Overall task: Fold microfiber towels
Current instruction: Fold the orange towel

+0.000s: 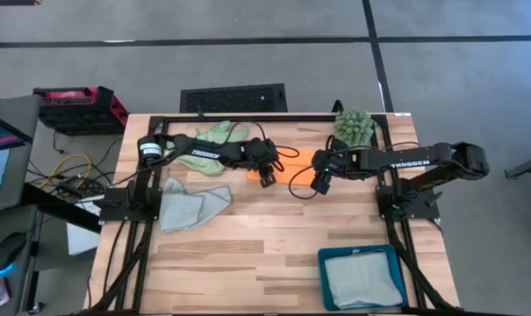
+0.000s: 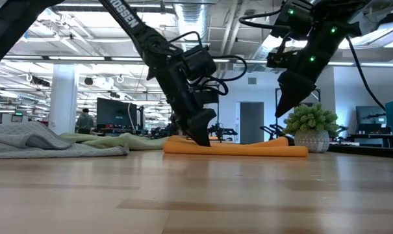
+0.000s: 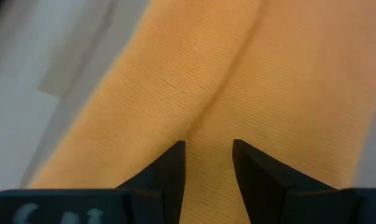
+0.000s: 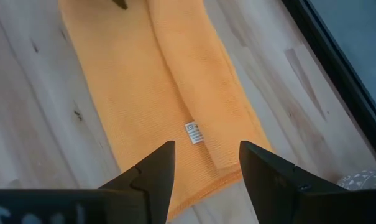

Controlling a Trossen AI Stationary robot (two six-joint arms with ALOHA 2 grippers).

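Observation:
The orange towel (image 1: 291, 165) lies flat on the table's far middle as a long folded strip, with a white label (image 4: 193, 132) near its right end. My left gripper (image 1: 267, 180) is down on its left part, open a little, with a fold ridge (image 3: 225, 81) running toward the gap. My right gripper (image 1: 320, 186) is open and hangs above the strip's right end (image 2: 293, 151), clear of it. The light green towel (image 1: 214, 133) lies crumpled at the far left. The blue-grey towel (image 1: 193, 204) lies at the left. The pale mint towel (image 1: 362, 281) lies in the teal tray (image 1: 322, 272). My left gripper comes slanting down from the table's left, and its fingertips (image 2: 202, 140) reach the top of the orange towel's left part (image 3: 175, 124). The two fingers stand either side of a strip of cloth in the gap. I cannot tell whether they pinch it. The towel lies flat on the table.
A spiky green ball plant (image 1: 354, 125) stands at the far right, close behind my right arm. The teal tray is at the near right corner. Bare wood lies across the table's near middle (image 1: 265, 254).

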